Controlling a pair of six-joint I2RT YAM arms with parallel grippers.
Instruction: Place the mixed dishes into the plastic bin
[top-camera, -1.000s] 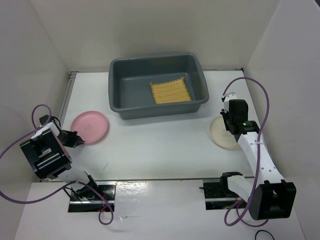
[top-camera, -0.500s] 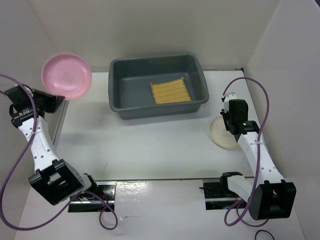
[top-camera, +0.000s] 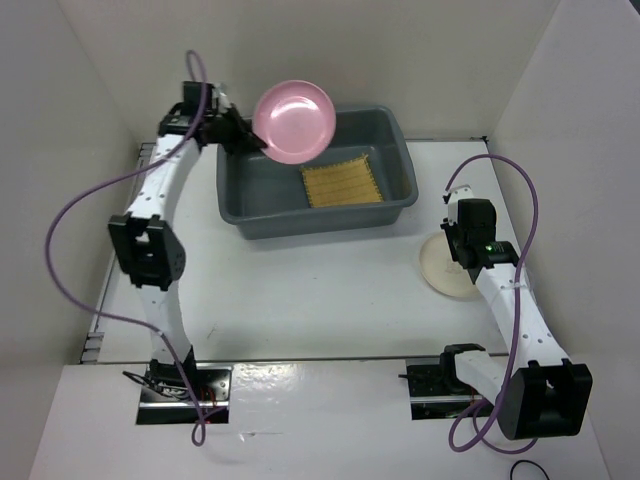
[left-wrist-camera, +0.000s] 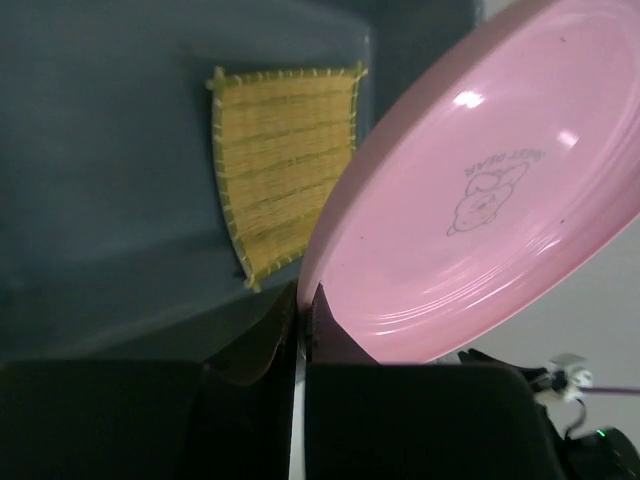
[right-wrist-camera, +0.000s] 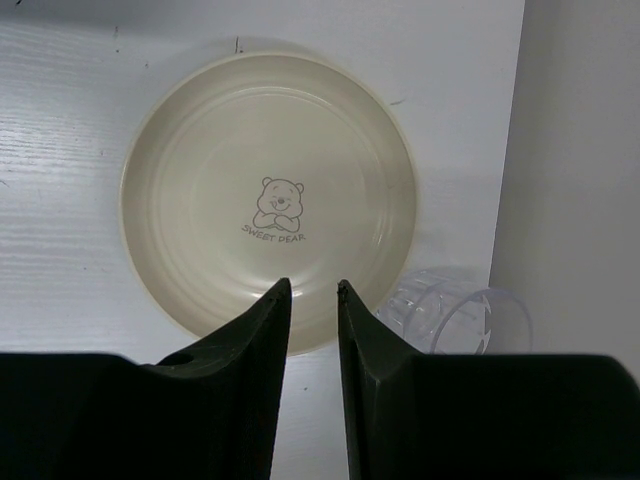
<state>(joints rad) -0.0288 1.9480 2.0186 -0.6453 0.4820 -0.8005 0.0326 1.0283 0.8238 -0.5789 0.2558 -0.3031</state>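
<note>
Firmly closed, the left gripper's (left-wrist-camera: 300, 318) jaws pinched the rim of the pink plate (left-wrist-camera: 480, 220). The plate stood tilted up on edge from the fingers, its printed bear face turned toward the wrist camera. Seen from above, it hung in the air over the far left corner of the gray-blue bin (top-camera: 300, 222), clear of the bin's floor. The yellow woven placemat (top-camera: 342, 184) lay flat inside the bin, in its right half and near the front wall. The left arm was stretched along the left side of the table (top-camera: 300, 290) up to that corner.

The right gripper's (right-wrist-camera: 312, 312) jaws stood a narrow gap apart with nothing between them, pointed down over the near rim of the cream-white plate (right-wrist-camera: 250, 160). The fingertips did not touch the plate. That plate sat flat on the table, outside the bin and well to its right, close to the right wall. A clear plastic cup (right-wrist-camera: 455, 318) sat just beside the plate's edge, next to that wall.
</note>
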